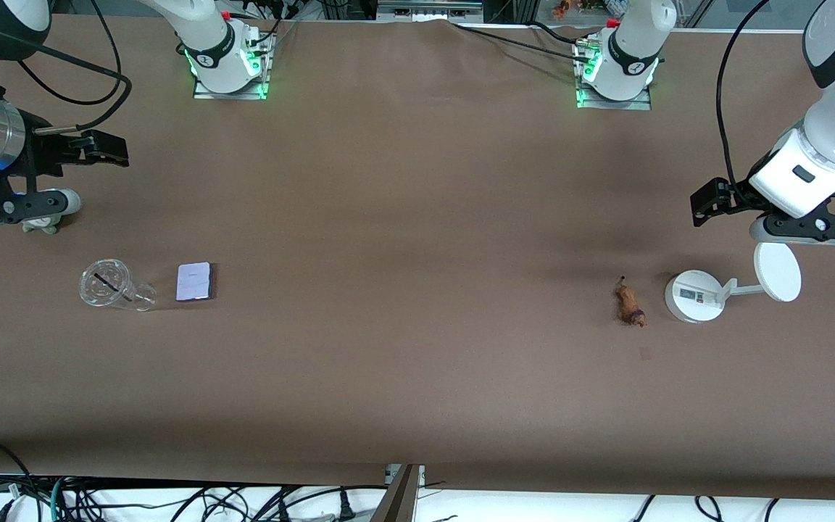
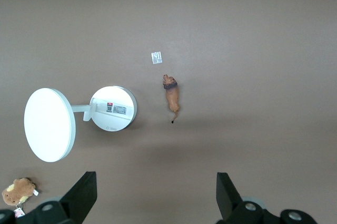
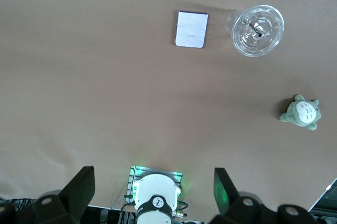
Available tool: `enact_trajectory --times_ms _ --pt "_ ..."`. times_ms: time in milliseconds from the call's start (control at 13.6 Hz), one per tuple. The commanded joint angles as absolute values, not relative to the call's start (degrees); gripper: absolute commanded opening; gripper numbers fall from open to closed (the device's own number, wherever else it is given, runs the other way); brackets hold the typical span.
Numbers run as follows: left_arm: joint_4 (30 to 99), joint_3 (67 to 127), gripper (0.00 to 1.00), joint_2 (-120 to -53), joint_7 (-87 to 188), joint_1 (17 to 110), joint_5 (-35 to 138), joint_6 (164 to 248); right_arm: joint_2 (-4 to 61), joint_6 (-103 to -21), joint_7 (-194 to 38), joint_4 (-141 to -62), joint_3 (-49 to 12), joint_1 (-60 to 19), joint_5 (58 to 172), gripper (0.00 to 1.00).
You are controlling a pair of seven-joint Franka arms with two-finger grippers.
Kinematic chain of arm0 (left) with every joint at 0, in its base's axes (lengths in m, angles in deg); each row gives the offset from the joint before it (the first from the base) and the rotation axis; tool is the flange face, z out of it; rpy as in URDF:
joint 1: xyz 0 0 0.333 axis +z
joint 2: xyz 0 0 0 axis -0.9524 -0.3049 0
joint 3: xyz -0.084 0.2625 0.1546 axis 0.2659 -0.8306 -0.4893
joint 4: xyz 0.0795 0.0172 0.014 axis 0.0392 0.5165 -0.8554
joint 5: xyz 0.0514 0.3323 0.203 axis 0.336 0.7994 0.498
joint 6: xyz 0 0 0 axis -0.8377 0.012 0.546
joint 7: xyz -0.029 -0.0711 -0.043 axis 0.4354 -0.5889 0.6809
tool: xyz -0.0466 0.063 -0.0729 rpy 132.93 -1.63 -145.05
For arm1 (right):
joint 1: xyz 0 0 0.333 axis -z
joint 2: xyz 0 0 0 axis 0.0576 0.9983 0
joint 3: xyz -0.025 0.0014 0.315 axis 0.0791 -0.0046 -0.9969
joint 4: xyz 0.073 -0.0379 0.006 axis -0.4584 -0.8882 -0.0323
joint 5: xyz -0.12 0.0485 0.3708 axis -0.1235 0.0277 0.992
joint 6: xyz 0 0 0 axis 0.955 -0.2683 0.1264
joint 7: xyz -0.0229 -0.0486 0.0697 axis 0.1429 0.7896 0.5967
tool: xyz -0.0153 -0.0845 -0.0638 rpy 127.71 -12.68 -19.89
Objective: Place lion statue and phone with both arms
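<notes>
The lion statue (image 1: pixel 630 304), tiny and orange-brown with a darker head, lies on the brown table toward the left arm's end. It also shows in the left wrist view (image 2: pixel 171 96). The phone (image 1: pixel 194 281), flat and pale lavender, lies toward the right arm's end and shows in the right wrist view (image 3: pixel 191 29). My left gripper (image 1: pixel 816 230) hangs open and empty high above the table, on my side of the white stand. My right gripper (image 1: pixel 11 206) hangs open and empty high over the right arm's end of the table (image 3: pixel 152 192).
A white round-based stand (image 1: pixel 694 296) with a disc (image 1: pixel 778 272) is beside the lion. A clear plastic cup (image 1: pixel 109 285) lies beside the phone. A grey-green plush (image 3: pixel 301 112) sits under my right gripper. A brown plush (image 2: pixel 18 191) sits near the stand's disc.
</notes>
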State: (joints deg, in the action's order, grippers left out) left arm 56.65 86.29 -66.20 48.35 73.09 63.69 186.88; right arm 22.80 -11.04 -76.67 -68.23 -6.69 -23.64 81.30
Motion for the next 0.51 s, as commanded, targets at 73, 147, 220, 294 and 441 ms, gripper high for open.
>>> enact_trajectory --times_ms 73,147,220,294,441 --pt "55.71 86.24 1.00 -66.33 47.28 72.86 64.02 186.11 17.91 -12.85 -77.21 -72.39 -24.26 -6.61 77.92 1.00" --pt "55.71 86.24 1.00 -66.24 47.28 72.86 64.02 186.11 16.25 -15.04 -77.12 -75.10 -27.89 -3.86 76.25 1.00" --pt "55.71 86.24 1.00 -66.24 47.28 72.86 64.02 186.02 13.62 -17.58 -77.04 -79.05 -27.93 -3.39 75.89 1.00" --pt "55.71 86.24 1.00 -66.24 47.28 72.86 64.02 186.02 10.38 -21.09 -76.69 -83.70 -28.02 -3.22 75.88 1.00" --pt "55.71 86.24 1.00 -66.24 47.28 72.86 64.02 186.02 2.82 -29.26 -76.33 -93.80 -28.10 -2.87 75.97 1.00"
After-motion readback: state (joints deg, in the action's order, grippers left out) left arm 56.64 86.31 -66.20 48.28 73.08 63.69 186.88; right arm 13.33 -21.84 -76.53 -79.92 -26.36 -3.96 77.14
